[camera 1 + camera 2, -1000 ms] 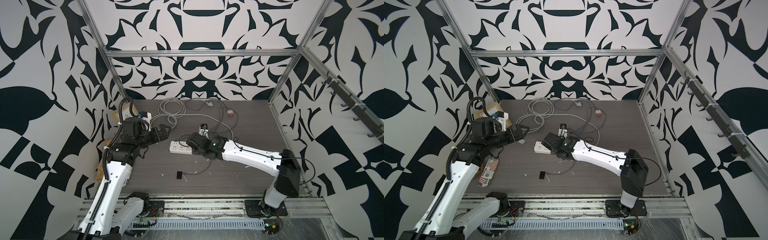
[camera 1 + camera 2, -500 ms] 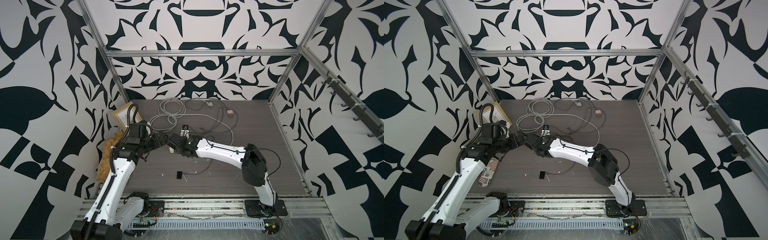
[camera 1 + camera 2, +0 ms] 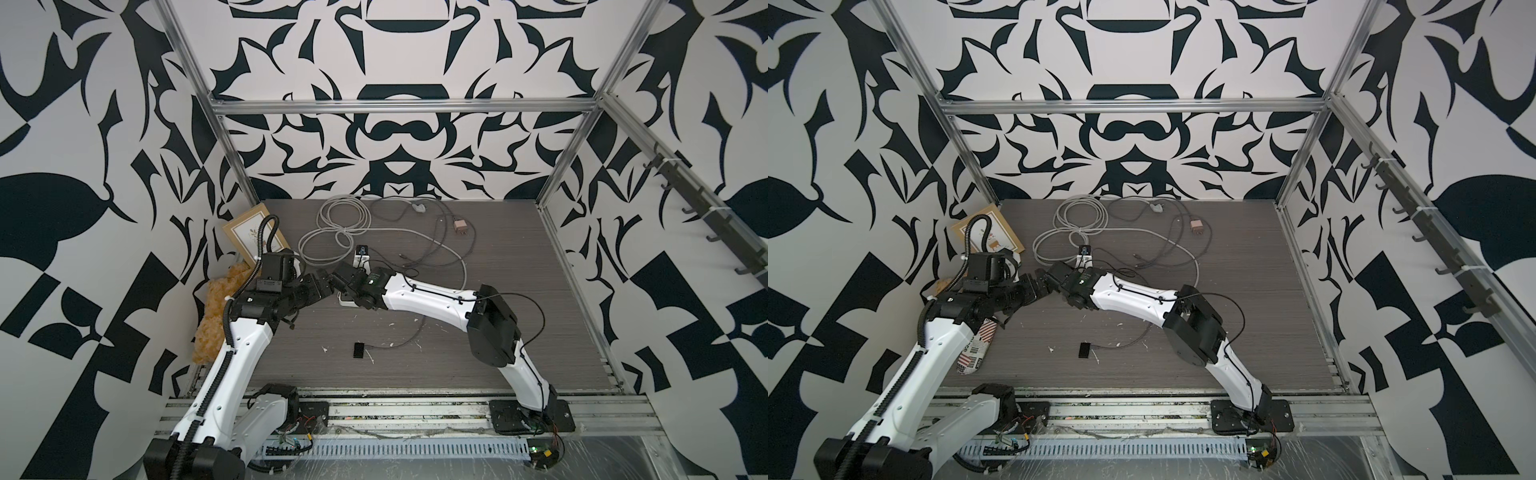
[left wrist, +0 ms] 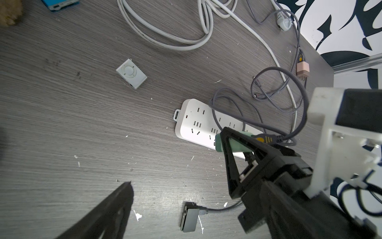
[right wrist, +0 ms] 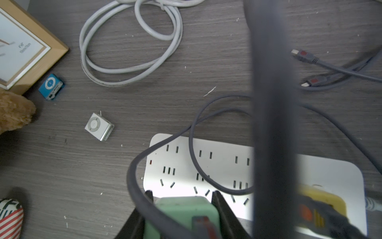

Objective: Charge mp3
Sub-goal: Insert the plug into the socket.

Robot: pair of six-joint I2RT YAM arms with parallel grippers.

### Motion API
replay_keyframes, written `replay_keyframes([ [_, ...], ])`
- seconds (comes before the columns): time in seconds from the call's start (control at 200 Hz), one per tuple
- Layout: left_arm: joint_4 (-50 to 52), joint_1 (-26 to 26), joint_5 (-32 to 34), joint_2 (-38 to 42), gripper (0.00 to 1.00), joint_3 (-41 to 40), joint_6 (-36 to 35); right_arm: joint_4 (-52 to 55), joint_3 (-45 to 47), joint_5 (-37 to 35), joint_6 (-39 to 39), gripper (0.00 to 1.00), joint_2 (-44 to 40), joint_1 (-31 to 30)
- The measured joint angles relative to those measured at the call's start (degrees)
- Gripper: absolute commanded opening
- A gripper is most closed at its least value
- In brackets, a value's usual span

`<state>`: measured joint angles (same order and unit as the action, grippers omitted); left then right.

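Right gripper (image 5: 182,195) clamps green charger (image 5: 182,217); mp3 (image 5: 51,87) sits ten o'clock by the frame (image 5: 51,44), nearer the wide-open, empty left gripper (image 3: 322,286).

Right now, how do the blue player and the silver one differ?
The blue player is bright blue; the silver player is pale grey. The blue player lies beside the picture frame; the silver player lies nearer the power strip. Both are small squares with a control ring, face up, no cable attached.
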<state>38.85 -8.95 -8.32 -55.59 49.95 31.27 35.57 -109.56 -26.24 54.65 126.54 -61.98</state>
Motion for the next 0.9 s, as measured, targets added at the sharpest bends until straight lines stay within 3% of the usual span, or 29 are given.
replay_keyframes([
  [0.465, 1.3, 1.3, 6.9, 0.2, 0.99, 0.1, 1.4, -0.9, -4.5, 2.9, -1.0, 0.00, 6.3, 1.1],
  [0.9, 1.2, 1.4, 8.3, 0.2, 1.00, 0.3, 1.8, -1.0, -9.4, 3.9, -1.0, 0.00, 9.5, 1.3],
])
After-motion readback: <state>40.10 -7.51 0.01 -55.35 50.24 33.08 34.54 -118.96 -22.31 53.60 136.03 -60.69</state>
